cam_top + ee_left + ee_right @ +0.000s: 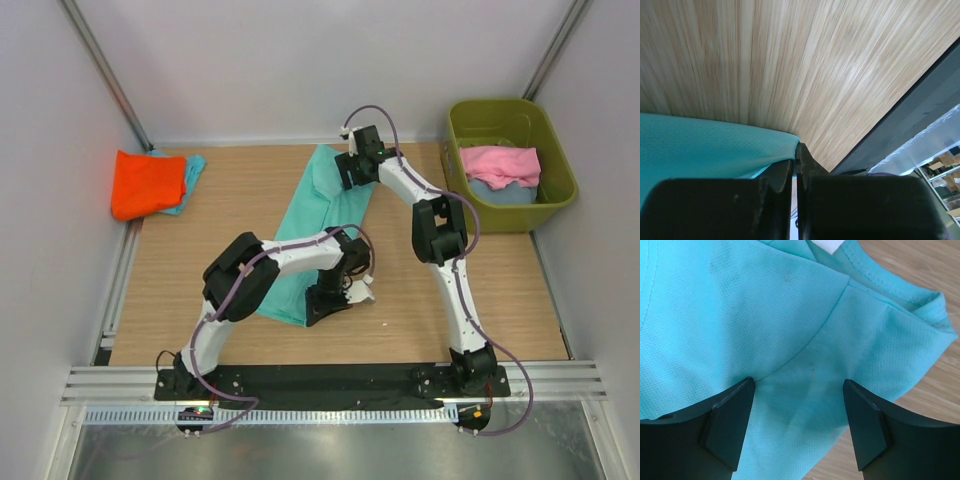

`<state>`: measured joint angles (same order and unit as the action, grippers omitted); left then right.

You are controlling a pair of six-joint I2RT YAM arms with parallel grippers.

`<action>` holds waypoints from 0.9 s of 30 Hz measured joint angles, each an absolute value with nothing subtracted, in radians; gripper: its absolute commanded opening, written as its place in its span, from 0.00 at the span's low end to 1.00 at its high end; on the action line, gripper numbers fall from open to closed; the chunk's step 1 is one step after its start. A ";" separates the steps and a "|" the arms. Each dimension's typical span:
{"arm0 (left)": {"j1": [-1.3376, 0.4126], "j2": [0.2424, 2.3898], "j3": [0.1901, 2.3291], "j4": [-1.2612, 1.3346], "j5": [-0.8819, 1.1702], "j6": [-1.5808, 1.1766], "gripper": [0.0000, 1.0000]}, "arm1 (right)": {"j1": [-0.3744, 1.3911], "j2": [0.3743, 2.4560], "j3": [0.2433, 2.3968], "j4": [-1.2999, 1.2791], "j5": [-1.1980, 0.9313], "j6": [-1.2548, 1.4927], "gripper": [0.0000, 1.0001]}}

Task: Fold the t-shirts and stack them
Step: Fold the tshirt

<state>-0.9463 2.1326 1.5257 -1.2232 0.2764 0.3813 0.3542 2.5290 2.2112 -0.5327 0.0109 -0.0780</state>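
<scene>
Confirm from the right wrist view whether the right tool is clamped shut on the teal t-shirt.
No: the right tool stands open, its black fingers spread wide apart over the soft teal cloth t-shirt.

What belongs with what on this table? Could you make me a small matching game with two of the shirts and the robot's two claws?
Things:
1. orange t-shirt
2. pink t-shirt
3. left gripper
4. right gripper

Places or states:
A. open above the teal t-shirt
B. in the green bin
C. shut on the teal t-shirt's edge
D. at the far left corner of the table

Pairs: 1-D, 2-B, 3-C, 4-A
</scene>
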 measured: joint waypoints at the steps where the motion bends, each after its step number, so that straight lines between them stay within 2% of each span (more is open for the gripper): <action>1: -0.958 2.146 1.546 -1.229 0.282 0.372 0.00 | 0.360 2.539 2.227 -0.529 0.008 -0.078 0.78; 20: -1.049 2.376 1.948 -1.349 0.315 0.284 0.00 | 0.370 2.588 2.302 -0.509 -0.026 -0.085 0.79; 27: -1.093 2.393 1.985 -1.351 0.301 0.269 0.00 | 0.364 2.588 2.302 -0.509 -0.036 -0.086 0.80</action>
<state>-1.0935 2.3932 1.9850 -1.3510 0.3008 0.2687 0.3641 2.5881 2.3024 -0.5087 -0.0357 -0.0860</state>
